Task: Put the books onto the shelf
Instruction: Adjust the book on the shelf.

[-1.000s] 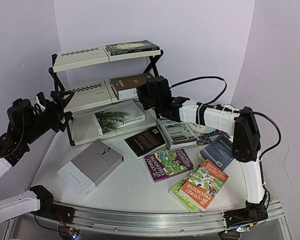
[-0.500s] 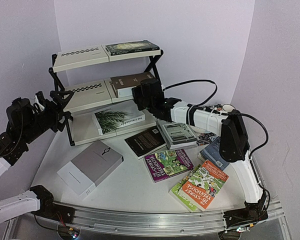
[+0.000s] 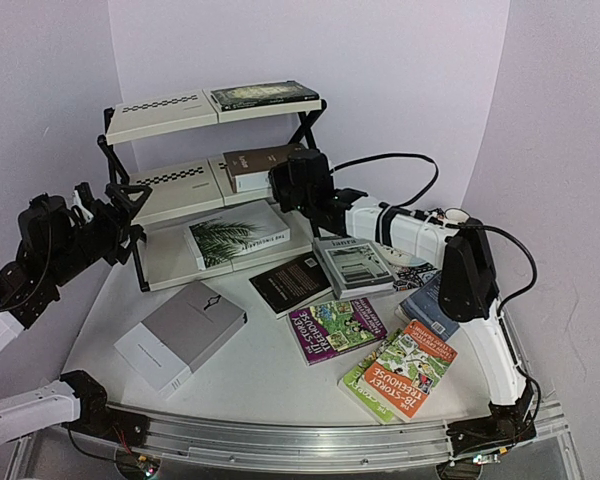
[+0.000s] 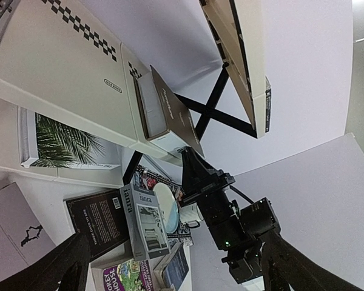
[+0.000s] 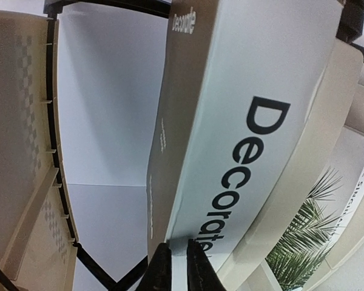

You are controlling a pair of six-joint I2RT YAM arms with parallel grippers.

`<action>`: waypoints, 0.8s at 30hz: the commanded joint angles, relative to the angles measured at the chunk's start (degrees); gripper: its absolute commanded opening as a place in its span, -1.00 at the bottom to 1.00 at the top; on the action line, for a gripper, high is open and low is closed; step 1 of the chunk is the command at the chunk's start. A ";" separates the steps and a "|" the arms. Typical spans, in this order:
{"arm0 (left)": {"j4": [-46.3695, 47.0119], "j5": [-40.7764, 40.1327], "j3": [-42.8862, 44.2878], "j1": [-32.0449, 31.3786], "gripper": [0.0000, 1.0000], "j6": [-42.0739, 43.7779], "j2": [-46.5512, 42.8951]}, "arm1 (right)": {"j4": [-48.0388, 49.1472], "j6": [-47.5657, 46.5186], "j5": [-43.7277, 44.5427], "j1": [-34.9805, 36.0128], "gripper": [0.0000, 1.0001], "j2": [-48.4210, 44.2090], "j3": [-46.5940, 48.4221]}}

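The shelf (image 3: 168, 114) stands at the back left. A dark book (image 3: 265, 95) lies on its top board, the brown "Decorate" book (image 3: 258, 163) on the middle board, and the palm-leaf book (image 3: 235, 236) on the bottom one. My right gripper (image 3: 280, 183) is shut, its fingertips (image 5: 164, 267) almost together against the near end of "Decorate" (image 5: 242, 121). My left gripper (image 3: 118, 212) hangs open beside the shelf's left frame, holding nothing. On the table lie the grey book (image 3: 180, 335), a black one (image 3: 292, 282), "laura" (image 3: 352, 265), a dark blue one (image 3: 435, 305) and three illustrated paperbacks (image 3: 337, 328) (image 3: 400, 370).
A plate (image 4: 167, 209) and a white mug (image 4: 191, 212) sit on a patterned placemat (image 3: 420, 268) under my right forearm. Purple walls close in behind the shelf and on both sides. The shelf's black crossed legs (image 4: 215, 100) stand by the books.
My right arm has reached in towards the middle board and nudged "Decorate" a little further onto it. Its fingertips have parted by a sliver. The left arm has barely moved.
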 commanded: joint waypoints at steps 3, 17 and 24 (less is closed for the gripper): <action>-0.11 0.51 1.52 0.04 0.98 6.13 -0.07 | 4.00 -8.97 -4.44 0.04 -0.48 -10.32 -8.99; -3.14 6.88 0.37 0.04 0.91 11.70 4.26 | 9.79 -25.81 -11.85 0.00 0.03 -40.33 -48.74; -3.18 6.44 -1.86 0.04 0.78 13.14 5.34 | 4.74 -32.60 -14.48 0.00 0.20 -50.53 -58.60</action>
